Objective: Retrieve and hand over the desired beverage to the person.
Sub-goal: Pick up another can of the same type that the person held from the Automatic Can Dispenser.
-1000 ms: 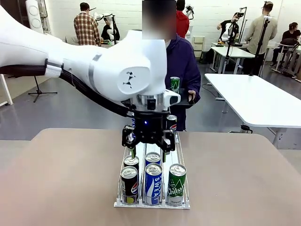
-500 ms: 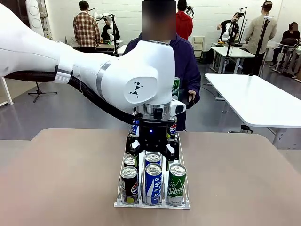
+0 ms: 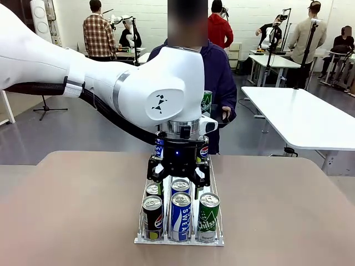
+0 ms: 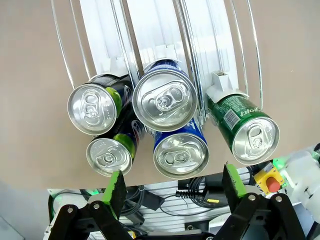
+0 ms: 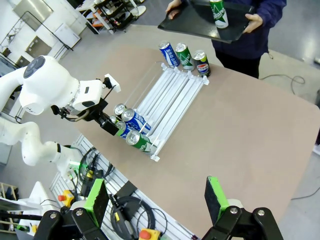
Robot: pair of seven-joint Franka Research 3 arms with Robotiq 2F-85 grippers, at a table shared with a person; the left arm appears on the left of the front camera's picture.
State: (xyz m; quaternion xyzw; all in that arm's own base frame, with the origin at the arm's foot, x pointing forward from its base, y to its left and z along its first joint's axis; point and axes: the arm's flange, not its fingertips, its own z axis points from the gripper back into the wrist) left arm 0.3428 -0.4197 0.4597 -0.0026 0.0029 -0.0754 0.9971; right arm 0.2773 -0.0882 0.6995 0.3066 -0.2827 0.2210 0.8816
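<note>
Hovering with its jaws spread wide and holding nothing, your left gripper [image 3: 177, 176] hangs just above the second blue can [image 3: 179, 187] in the middle lane of the rack [image 3: 177, 241]. Your right gripper [image 5: 155, 197] is likewise open, high over the table. The person [image 3: 219, 72] stands at the far side, holding a black tray [image 5: 195, 27] with a green can [image 3: 206, 101] on it.

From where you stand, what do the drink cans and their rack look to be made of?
The cans: metal, likely aluminium; bare silvery tops with pull tabs, glossy printed sides. The rack: thin gleaming wire, probably steel, over matte white lanes that look plastic.
</note>
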